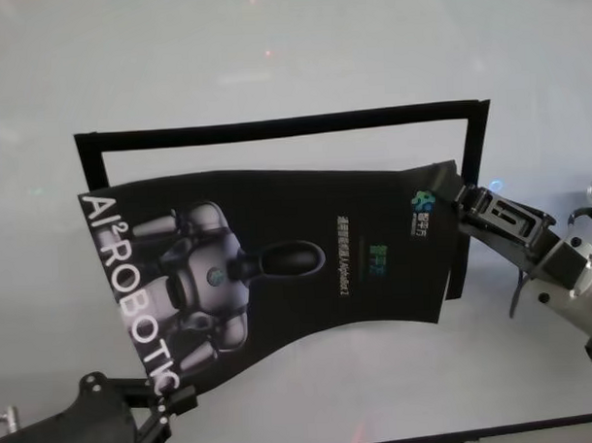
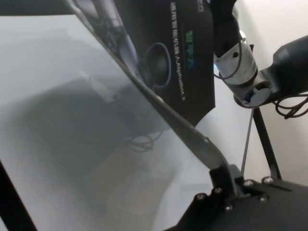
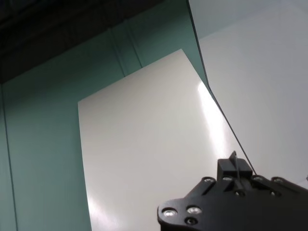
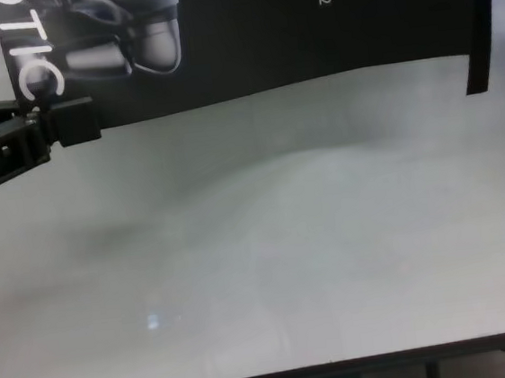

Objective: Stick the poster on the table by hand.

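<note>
We find the poster [image 1: 278, 251] held up above the table [image 1: 270, 47] by both arms, stretched between them and bowed, its printed face toward the head camera. The lettering "AI² ROBOTIC" runs down its left edge, and the grey-white robot figure sits beside that. On the tabletop behind the sheet we see a black rectangular frame outline [image 1: 283, 127], its top bar and right bar showing past the poster's edges.

The left gripper [image 1: 171, 401] sits at the near left, clenched on the poster's lower left corner by the letters "TIC"; the chest view shows the same grip [image 4: 69, 121] on the sheet's bottom edge. In the left wrist view the sheet [image 2: 187, 62] runs edge-on out of the fingers.

The right gripper [image 1: 462, 198] is at the far right, clamped on the poster's upper right corner beside the small blue-green logo. The right wrist view shows the sheet's pale back [image 3: 154, 144] rising from the closed fingers.

The poster's lower edge hangs clear of the table in the chest view.
</note>
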